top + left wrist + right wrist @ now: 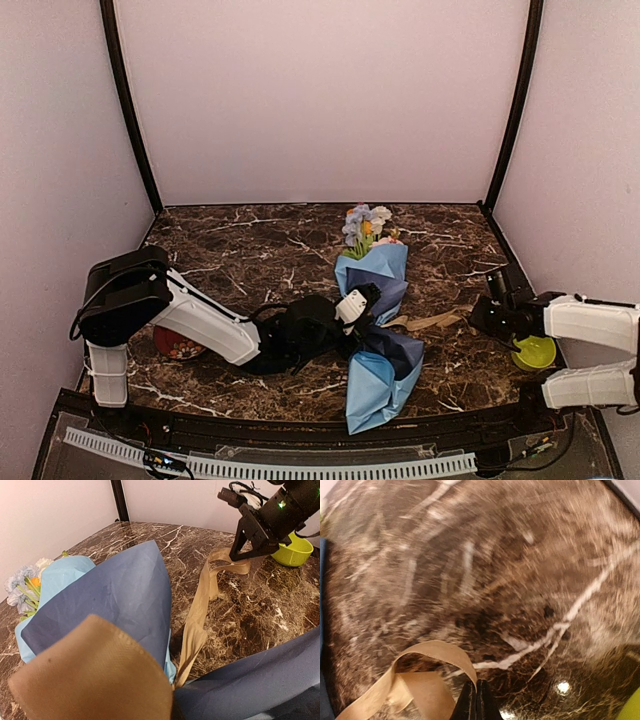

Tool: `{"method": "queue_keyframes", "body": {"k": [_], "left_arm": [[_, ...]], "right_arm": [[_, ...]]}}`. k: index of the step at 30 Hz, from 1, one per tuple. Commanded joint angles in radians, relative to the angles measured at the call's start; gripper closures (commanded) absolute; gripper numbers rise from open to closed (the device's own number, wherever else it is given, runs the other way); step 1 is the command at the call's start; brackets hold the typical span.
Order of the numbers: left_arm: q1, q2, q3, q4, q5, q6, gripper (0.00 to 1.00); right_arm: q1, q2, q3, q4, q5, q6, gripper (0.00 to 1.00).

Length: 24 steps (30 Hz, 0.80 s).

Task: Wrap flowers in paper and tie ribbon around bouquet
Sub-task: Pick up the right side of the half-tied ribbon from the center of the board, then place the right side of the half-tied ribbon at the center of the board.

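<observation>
My right gripper (475, 702) is pinched shut on a loop of the ribbon (420, 690). The loop lies on the table (240, 250), beside the bouquet (380, 340). My left gripper (366, 298) is shut too, at the middle of the bouquet. Wide ribbon hides its tips, so I cannot tell what it holds. The flowers (366, 222) poke out the far end.
</observation>
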Motion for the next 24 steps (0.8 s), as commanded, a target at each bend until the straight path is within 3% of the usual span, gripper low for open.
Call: {"method": "queue_keyframes", "body": {"k": [1, 6, 9, 11, 15, 20, 24], "left_arm": [[0.004, -0.046, -0.021, 0.033, 0.022, 0.018, 1.0], [0.003, -0.04, -0.019, 0.041, 0.04, 0.023, 1.0], [0.003, -0.037, -0.016, 0.038, 0.048, 0.023, 1.0], [0.003, -0.037, -0.015, 0.036, 0.052, 0.023, 1.0], [0.003, -0.033, -0.013, 0.039, 0.055, 0.025, 1.0], [0.002, -0.04, -0.025, 0.057, 0.06, 0.023, 1.0], [0.002, -0.047, -0.04, 0.076, 0.053, 0.029, 1.0]], "right_arm": [[-0.002, -0.124, 0.098, -0.03, 0.004, -0.185, 1.0], [0.019, -0.276, 0.198, -0.007, -0.273, -0.373, 1.0], [0.061, -0.347, 0.254, 0.048, -0.507, -0.409, 1.0], [0.133, -0.375, 0.281, 0.117, -0.571, -0.394, 1.0], [0.319, -0.277, 0.366, 0.235, -0.508, -0.358, 1.0], [0.512, -0.001, 0.573, 0.312, -0.439, -0.402, 1.0], [0.599, 0.207, 0.746, 0.325, -0.346, -0.464, 1.0]]}}
